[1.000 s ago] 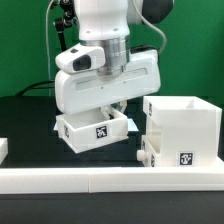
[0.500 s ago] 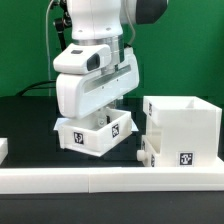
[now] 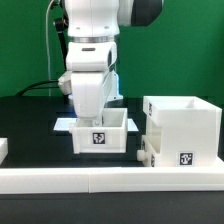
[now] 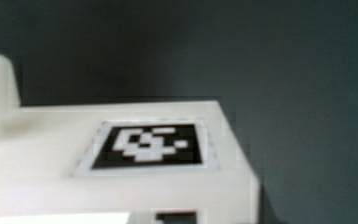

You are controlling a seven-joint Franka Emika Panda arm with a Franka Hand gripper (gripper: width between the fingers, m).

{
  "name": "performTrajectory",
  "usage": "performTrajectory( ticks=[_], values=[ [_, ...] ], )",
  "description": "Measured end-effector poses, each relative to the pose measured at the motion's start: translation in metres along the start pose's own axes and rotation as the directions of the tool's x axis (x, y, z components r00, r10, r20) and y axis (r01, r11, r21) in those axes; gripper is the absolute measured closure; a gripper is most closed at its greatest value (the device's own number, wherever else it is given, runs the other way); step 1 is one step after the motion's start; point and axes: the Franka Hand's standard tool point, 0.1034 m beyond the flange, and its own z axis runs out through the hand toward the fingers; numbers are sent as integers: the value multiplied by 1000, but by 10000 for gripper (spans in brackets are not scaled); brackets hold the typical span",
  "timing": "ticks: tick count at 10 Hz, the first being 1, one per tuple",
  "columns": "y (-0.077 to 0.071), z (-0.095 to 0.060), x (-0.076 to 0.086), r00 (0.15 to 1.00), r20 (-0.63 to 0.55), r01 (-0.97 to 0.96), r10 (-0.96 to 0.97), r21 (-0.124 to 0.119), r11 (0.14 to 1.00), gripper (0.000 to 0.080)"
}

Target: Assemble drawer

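Note:
A small white open-topped drawer box (image 3: 100,138) with a black-and-white tag on its front is held just above the black table, square to the camera. My gripper (image 3: 97,116) reaches straight down into it from above and is shut on its wall; the fingertips are hidden by the hand and the box. A larger white drawer housing (image 3: 182,125), also tagged, stands just to the exterior view's right of the box, a narrow gap apart. The wrist view shows a white panel of the box (image 4: 51,140) close up with its tag (image 4: 146,146).
A long white rail (image 3: 110,180) runs along the table's front edge. A small white part (image 3: 3,149) lies at the exterior view's far left. The housing's small white knob sits low between the box and the housing. A green wall is behind.
My wrist has turned and the drawer box has turned with it, from skewed with a corner forward to square-on. The box now is level, at the same height as before.

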Motion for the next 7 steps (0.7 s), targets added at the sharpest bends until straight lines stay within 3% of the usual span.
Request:
performTrajectory(
  ticks=[3,4,5,7],
  values=[
    [-1,1,0,1000,0,2,-2,3,1000,757],
    [1,1,0,1000,6,21,-21,-8,1000,757],
    [7,-2,0,998,19,52,-52,-35,998,757],
    [12,-4,2,998,23,60,-58,-54,997,757]
  ],
)
